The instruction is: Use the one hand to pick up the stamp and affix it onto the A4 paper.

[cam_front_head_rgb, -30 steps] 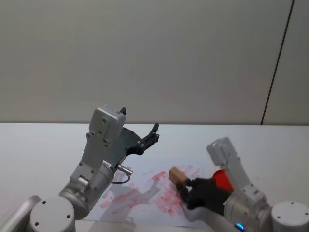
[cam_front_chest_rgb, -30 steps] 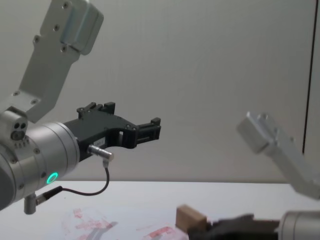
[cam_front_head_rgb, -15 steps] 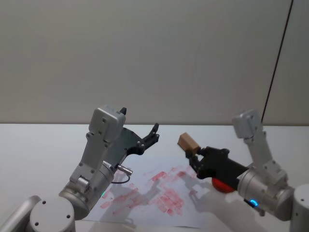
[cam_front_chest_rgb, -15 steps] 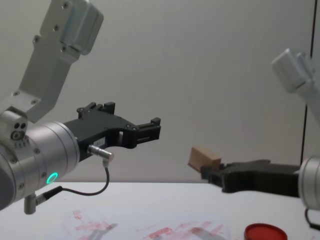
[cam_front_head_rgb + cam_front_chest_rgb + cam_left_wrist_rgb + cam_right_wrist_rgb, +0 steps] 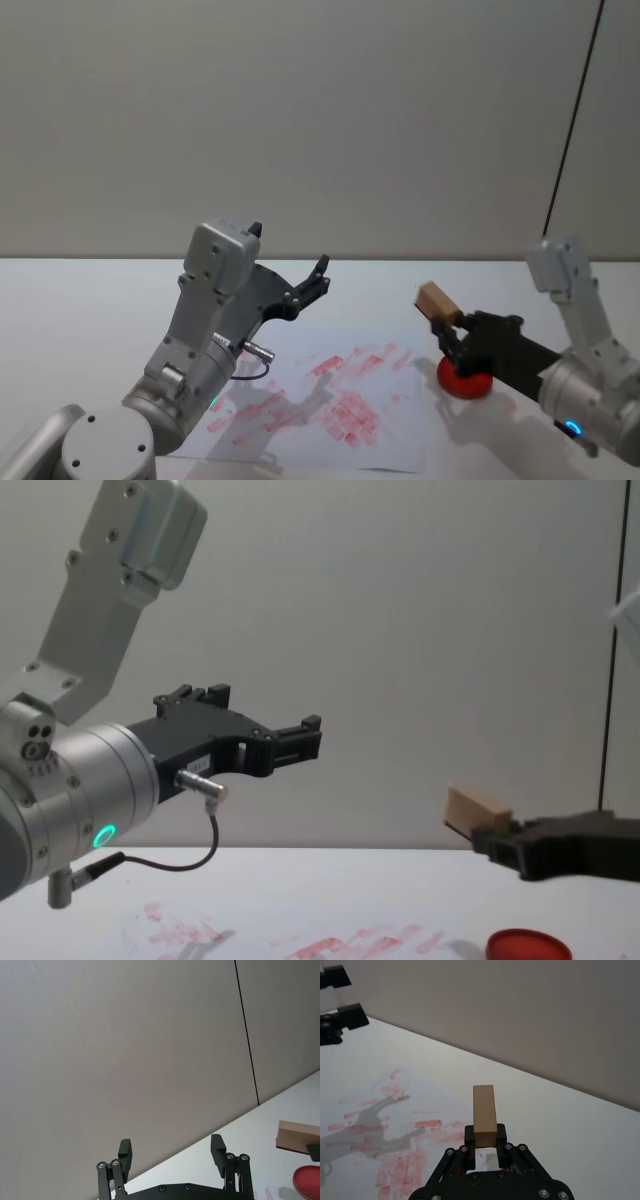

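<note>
I see the right gripper [image 5: 447,330] fingers clamped on the small tan wooden stamp [image 5: 436,298], above the round red ink pad [image 5: 465,383] (3 o'clock of the red-smeared white A4 paper [image 5: 330,400]). Left gripper [image 5: 318,275] fingers spread, empty.

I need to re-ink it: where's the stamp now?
The stamp is in the right pincer, raised above the red ink pad, right of the paper.

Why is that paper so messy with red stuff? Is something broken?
Nothing looks broken. The paper is covered with red smears and stamp prints. The right end effector holds the wooden stamp in the air above the red ink pad. The left end effector hangs open above the paper.
</note>
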### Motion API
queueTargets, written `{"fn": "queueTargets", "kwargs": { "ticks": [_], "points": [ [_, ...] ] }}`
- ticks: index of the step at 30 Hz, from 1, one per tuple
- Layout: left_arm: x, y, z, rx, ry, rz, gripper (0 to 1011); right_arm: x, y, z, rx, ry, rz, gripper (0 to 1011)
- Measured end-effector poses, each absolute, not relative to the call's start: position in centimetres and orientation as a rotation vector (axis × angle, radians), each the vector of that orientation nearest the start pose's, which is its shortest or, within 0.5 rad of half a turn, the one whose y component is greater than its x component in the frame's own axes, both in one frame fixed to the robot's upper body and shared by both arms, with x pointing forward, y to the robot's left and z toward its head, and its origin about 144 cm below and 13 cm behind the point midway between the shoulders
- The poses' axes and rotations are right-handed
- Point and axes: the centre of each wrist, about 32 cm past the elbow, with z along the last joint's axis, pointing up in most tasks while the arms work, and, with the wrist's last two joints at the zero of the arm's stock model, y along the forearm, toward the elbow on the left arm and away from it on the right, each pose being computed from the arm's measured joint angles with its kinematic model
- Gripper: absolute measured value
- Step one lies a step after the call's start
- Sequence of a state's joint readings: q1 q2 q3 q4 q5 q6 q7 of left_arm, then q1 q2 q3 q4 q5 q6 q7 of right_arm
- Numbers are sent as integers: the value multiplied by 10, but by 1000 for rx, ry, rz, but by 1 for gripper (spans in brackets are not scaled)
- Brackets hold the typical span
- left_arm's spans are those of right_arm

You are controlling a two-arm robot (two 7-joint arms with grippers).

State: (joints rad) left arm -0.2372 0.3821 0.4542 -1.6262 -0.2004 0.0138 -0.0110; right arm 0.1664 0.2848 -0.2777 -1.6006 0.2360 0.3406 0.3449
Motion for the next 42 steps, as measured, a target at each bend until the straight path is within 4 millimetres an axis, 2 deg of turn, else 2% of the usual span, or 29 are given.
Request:
{"fn": "queueTargets", "kwargs": {
  "ticks": [11, 22, 32, 42],
  "points": [
    [492, 198, 1204, 61, -268, 1124, 1002, 485, -244, 1182, -293, 119, -1013, 224],
    [492, 198, 1204, 61, -268, 1124, 1003, 481, -255, 1172, -346, 132, -1037, 224],
    [492, 198, 1204, 61, -268, 1124, 1002, 480, -258, 1164, -372, 142, -1041, 224],
    [492, 198, 1204, 61, -268, 1124, 1002, 487, -252, 1159, -367, 134, -1023, 224]
  ]
}}
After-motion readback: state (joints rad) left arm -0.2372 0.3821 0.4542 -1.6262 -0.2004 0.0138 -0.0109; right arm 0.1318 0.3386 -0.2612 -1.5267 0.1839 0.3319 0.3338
